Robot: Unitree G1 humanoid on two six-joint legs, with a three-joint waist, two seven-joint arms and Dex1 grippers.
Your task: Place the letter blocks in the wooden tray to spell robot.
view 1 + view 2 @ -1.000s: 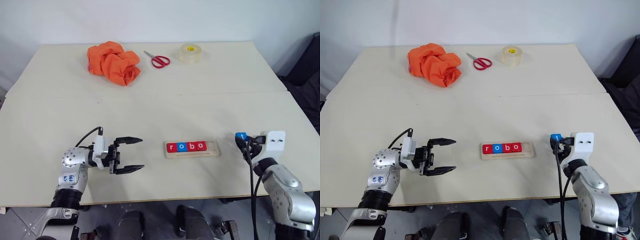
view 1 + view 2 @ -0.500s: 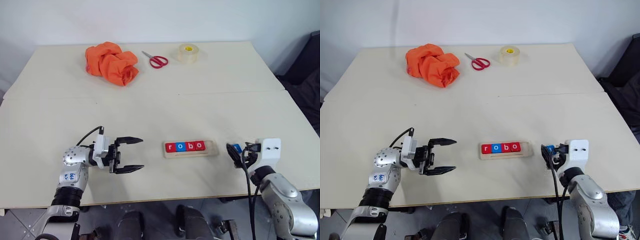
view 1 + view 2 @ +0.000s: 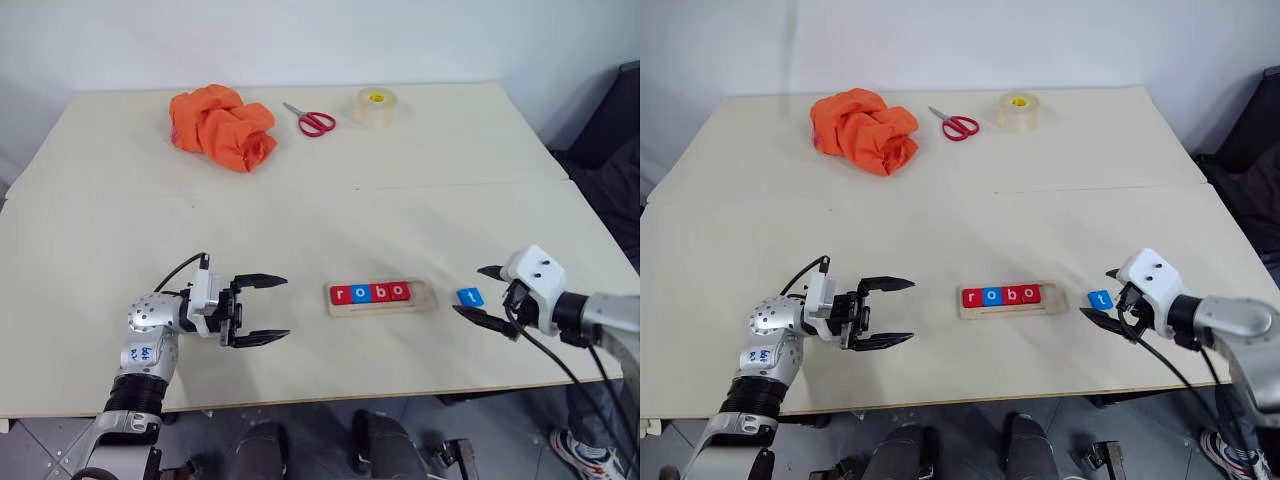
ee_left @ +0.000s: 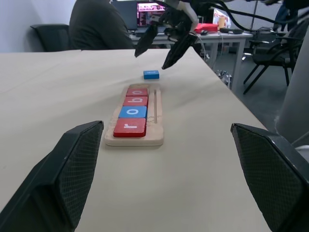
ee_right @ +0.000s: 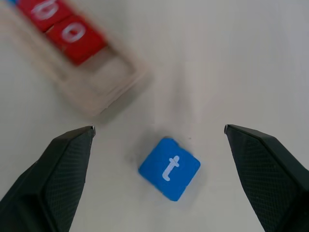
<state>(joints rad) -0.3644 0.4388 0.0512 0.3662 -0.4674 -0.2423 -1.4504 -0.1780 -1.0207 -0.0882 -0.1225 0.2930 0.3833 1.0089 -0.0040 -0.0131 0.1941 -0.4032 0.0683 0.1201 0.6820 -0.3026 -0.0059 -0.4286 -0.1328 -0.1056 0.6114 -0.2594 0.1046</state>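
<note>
Since a second ago the right pincer [image 3: 487,293] has let go of the blue t block [image 3: 470,297] and swung out to the right; that block now lies flat on the desk [image 3: 300,220], just right of the wooden tray [image 3: 426,297] and apart from it. The right pincer hovers over it with both fingers spread wide, one on the far side and one on the near side, touching nothing.

Five letter blocks can be counted. Four sit in a row in the tray: a red r [image 3: 343,294], a blue o [image 3: 362,293], a red b [image 3: 381,292] and a red o [image 3: 400,291], filling it from its left end. The right end of the tray is bare wood. The fifth is the loose t.

One left pincer [image 3: 262,309] is held level at the near left, pointing right toward the tray, well apart from it, fingers wide open and empty.

Along the far edge lie one crumpled orange cloth [image 3: 220,125], one pair of red-handled scissors [image 3: 312,120] and one roll of clear tape [image 3: 375,106].
</note>
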